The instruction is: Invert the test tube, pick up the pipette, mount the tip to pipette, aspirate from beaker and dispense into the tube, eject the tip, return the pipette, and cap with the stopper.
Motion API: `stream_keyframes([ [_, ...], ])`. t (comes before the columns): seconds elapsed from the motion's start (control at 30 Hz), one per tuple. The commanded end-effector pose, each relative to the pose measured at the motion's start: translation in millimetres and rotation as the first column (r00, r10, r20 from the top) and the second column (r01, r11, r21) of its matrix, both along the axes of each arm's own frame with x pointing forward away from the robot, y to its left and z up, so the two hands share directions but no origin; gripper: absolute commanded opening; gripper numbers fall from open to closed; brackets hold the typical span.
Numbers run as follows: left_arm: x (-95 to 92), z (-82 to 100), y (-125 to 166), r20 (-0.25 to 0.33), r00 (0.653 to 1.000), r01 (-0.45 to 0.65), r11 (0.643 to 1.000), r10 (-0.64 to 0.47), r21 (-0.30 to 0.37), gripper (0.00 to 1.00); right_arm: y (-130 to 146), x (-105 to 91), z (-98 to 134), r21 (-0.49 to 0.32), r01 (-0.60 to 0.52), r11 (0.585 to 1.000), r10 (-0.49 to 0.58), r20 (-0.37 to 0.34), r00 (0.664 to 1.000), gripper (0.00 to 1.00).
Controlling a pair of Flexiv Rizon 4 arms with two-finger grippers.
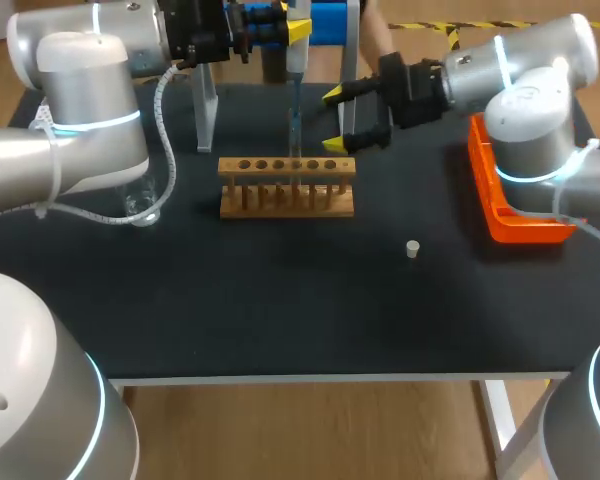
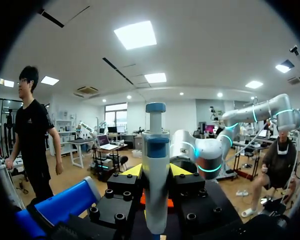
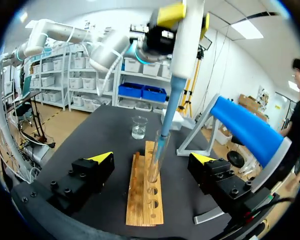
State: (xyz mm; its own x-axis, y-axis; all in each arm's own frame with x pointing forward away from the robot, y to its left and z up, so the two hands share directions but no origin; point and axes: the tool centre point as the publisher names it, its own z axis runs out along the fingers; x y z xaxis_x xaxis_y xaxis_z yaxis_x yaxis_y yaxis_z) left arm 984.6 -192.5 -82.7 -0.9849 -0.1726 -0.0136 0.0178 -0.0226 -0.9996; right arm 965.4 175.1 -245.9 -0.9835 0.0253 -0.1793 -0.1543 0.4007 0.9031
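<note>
Head view: L pincer (image 1: 280, 30) grips the pipette (image 1: 294, 90) upright, its tip down in the test tube (image 1: 294, 150), which stands in the rack (image 1: 286, 188). R pincer (image 1: 338, 121) is wide, just beside the tube, not touching. Stopper (image 1: 412, 249) lies on the table (image 1: 280, 320), nearer the R arm; beaker (image 1: 140, 205) is by the L.
L wrist: pipette vertical btw the fingers.
R wrist: tube upright btw the wide fingers, w/ the pipette still above it, prob. in the way of capping.

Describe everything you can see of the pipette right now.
The pipette is a white plastic barrel with a blue plunger cap and a blue lower part tapering to a fine end. It hangs upright, clamped between the yellow fingertips of the left tool. Its fine end appears to dip into the mouth of the clear test tube standing in the wooden rack. Nothing else touches it.
</note>
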Motion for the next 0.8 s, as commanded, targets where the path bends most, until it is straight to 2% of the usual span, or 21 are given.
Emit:
stream_keyframes([
  [0.03, -0.7, 0.2, -0.2, 0.001, 1.0, -0.002, 1.0, 0.002, -0.001, 0.0, -32.2, -10.6, 27.9, 0.033, -0.008, 0.999, 0.008, 0.013, 1.0, 1.0],
  [0.33, -0.7, 0.2, -0.2, 0.001, 1.0, -0.002, 1.0, 0.002, -0.001, 0.0, -49.7, -15.7, 73.8, 0.104, -0.044, 0.994, 0.042, 0.025, 0.999, 1.0],
  [0.8, -0.7, 0.2, -0.2, 0.001, 1.0, -0.002, 1.0, 0.002, -0.001, 0.0, -49.7, -20.1, 142.8, 0.18, -0.086, 0.98, 0.076, 0.061, 0.995, 1.0],
])
